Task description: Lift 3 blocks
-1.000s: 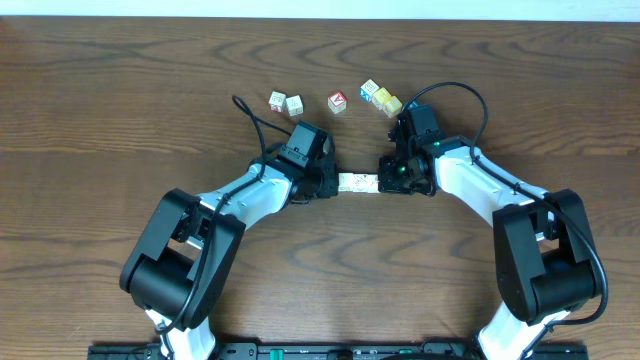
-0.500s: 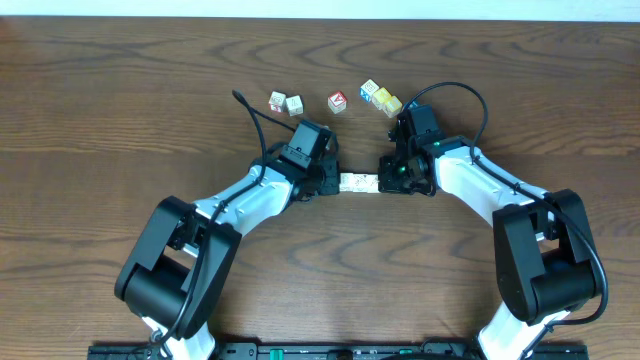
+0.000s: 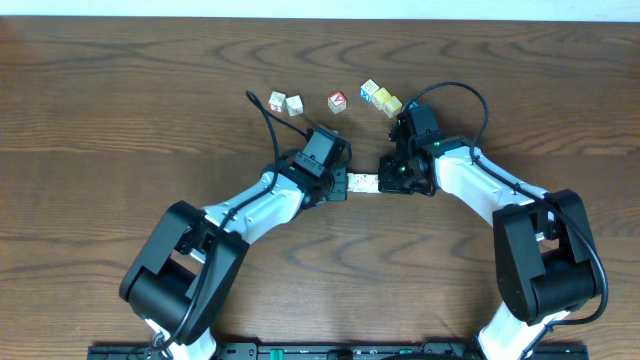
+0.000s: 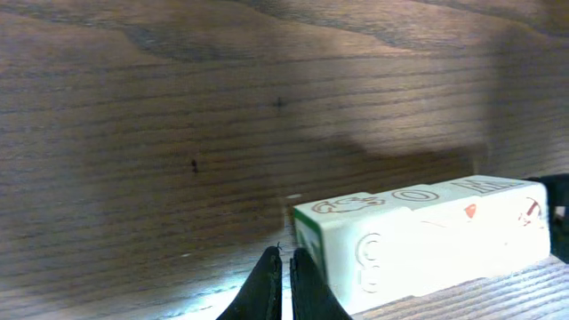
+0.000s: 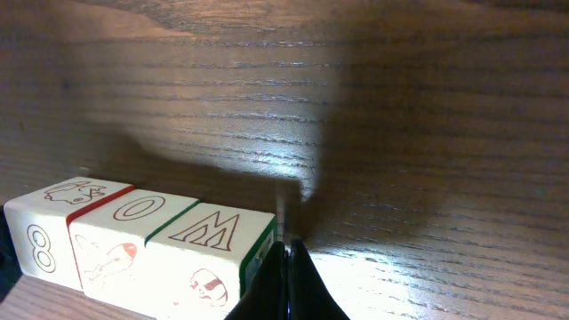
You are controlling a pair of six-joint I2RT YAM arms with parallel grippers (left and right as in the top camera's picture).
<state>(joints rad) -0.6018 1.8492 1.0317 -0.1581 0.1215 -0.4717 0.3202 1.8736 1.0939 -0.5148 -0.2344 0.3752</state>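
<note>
1. Worktop (image 3: 100, 120): brown wood; over the last second nothing on it has shifted, only one arm above it.
2. Left arm (image 3: 250, 205): it has swung rightward toward the centre; right arm (image 3: 480, 180) sits where it was.
3. Left end effector (image 4: 284, 283): fingers pinched together with nothing between them; tips just beside the row's left end, though contact I cannot confirm; from overhead it now hides more of that end than before.
4. Right end effector (image 5: 286, 267): likewise pinched and empty; tips at the row's right end, by the M face.
5. Blocks (image 3: 361, 183): three cream cubes end to end in one row at mid-worktop, between the two end effectors; whether they are clear of the wood I cannot tell.
6. Meaning: the left side has probably just closed the squeeze, so a joint lift looks ready; uneven pressure could buckle the row.
7. Spare cubes (image 3: 338, 101): six along the far side, well apart from the row, unmoved.
</note>
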